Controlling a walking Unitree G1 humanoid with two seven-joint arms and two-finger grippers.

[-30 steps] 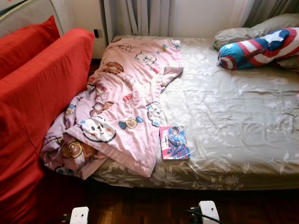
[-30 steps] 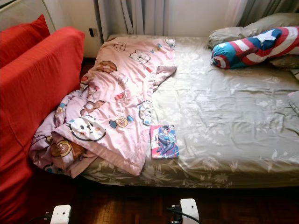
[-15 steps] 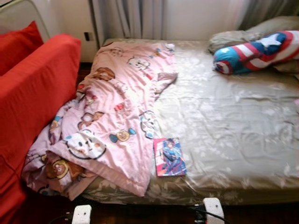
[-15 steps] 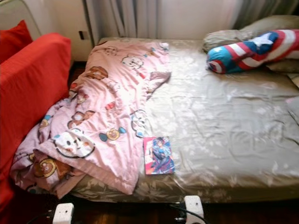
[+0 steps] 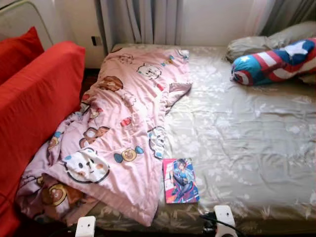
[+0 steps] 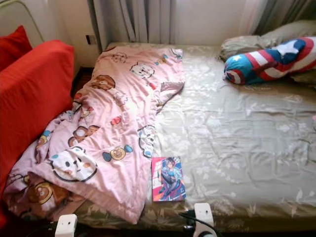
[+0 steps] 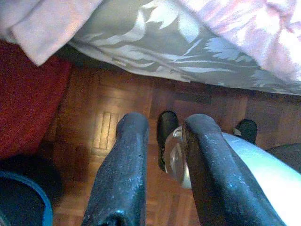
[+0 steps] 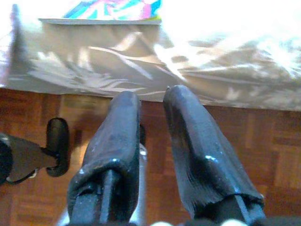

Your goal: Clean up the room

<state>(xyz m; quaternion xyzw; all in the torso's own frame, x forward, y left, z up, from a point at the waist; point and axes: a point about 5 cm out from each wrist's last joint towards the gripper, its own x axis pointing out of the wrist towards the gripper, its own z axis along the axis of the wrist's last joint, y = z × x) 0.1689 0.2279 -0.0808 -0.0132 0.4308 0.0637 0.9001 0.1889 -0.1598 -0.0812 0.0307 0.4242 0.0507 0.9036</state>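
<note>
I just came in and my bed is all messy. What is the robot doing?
The robot is standing at the foot of the bed and holds nothing. Its left gripper and right gripper hang low over the wooden floor by the bed's edge, fingers a little apart. A pink cartoon blanket lies rumpled along the bed's left side, next to a red sofa. A colourful book lies near the foot edge, beside the blanket. A star-and-stripes bolster rests by the pillows.
</note>
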